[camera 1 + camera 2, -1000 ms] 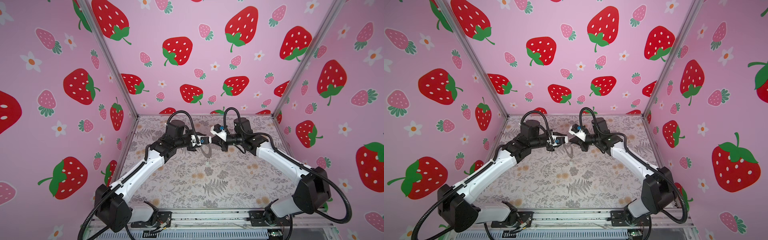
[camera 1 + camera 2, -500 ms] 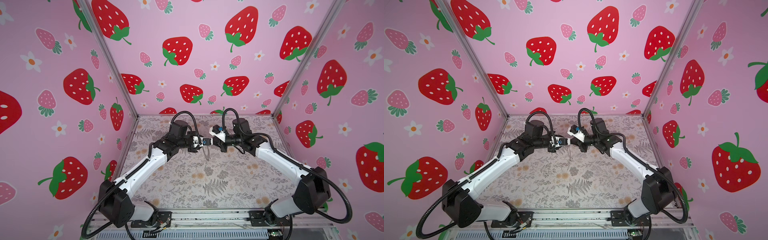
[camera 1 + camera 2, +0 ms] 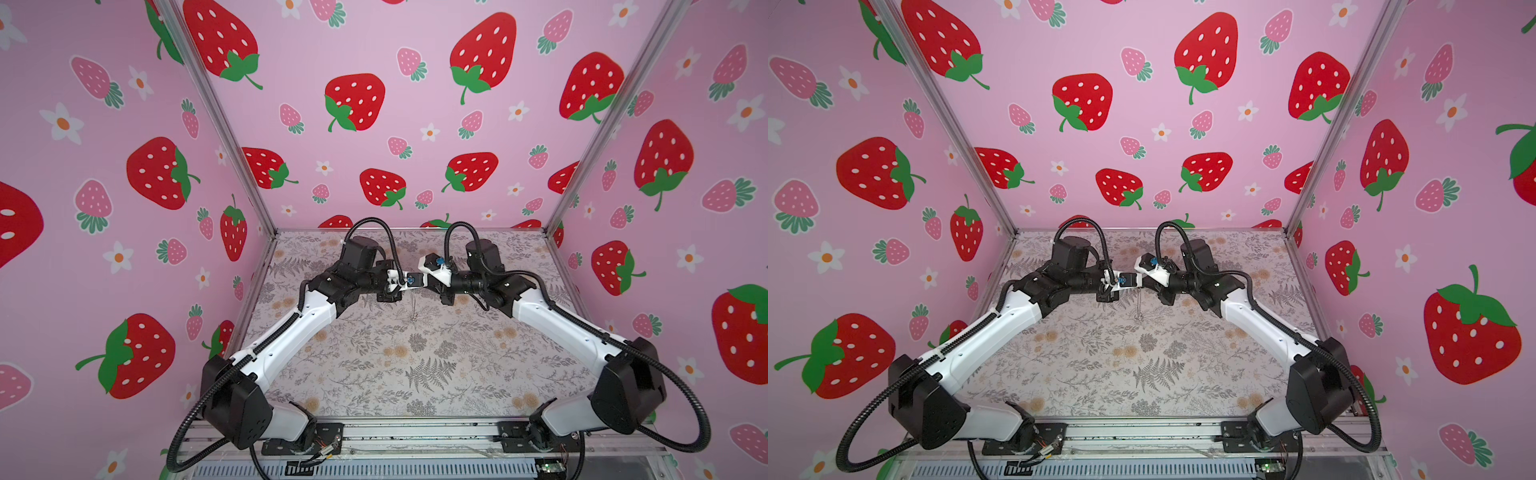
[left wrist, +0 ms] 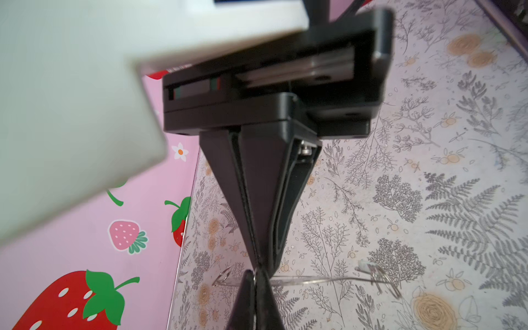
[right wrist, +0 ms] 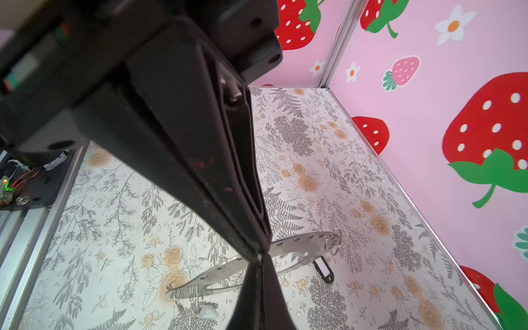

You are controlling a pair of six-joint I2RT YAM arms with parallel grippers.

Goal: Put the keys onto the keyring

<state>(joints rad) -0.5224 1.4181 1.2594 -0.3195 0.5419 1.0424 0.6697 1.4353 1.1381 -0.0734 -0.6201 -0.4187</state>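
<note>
Moved inward, the left claw (image 4: 257,270) now clamps the keyring (image 5: 303,243), which the right claw (image 5: 260,254) also pinches; it hangs below both, oval tag (image 5: 324,270) just beyond its rim.

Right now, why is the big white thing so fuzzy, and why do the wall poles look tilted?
Left wrist view: the white housing sits right at the lens, so it is out of focus, while the keyring farther off looks sharper. Both top views: the wide lens splays the corner posts outward.
</note>
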